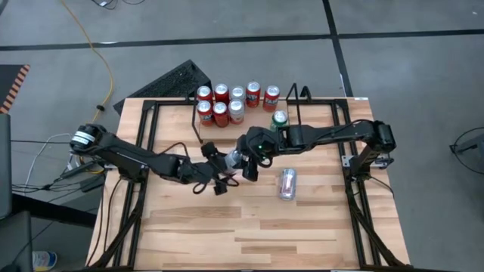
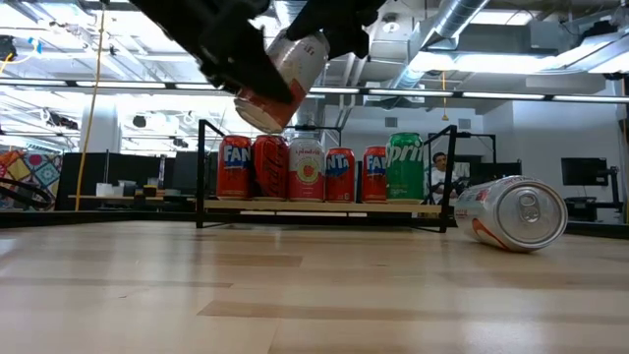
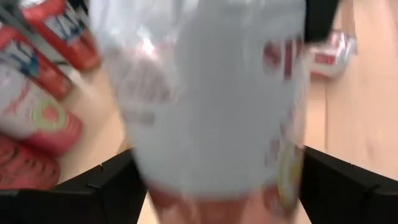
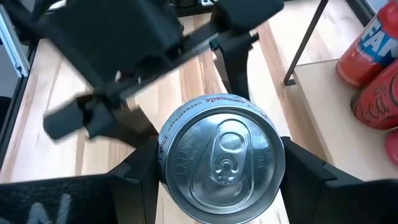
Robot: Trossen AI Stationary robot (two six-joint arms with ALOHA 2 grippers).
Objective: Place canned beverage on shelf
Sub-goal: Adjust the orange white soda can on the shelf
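Only the right hand is on one silver-and-red can (image 2: 280, 74), held tilted in the air above the counter (image 1: 227, 227), in front of the shelf (image 2: 324, 207). The left hand (image 1: 227, 160) has its fingers open around the can's body, and the right hand (image 4: 221, 186) pinches it at the pull-tab end. The shelf holds a bunch of red cans (image 1: 221, 104) plus a green can (image 1: 280, 119). Another silver can (image 1: 287, 183) lies on its side further out from the shelf.

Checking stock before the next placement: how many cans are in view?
11: nine upright cans on the black wire shelf, one white can held aloft in the right claw, and one silver can lying on the wooden table. Some could be hidden.
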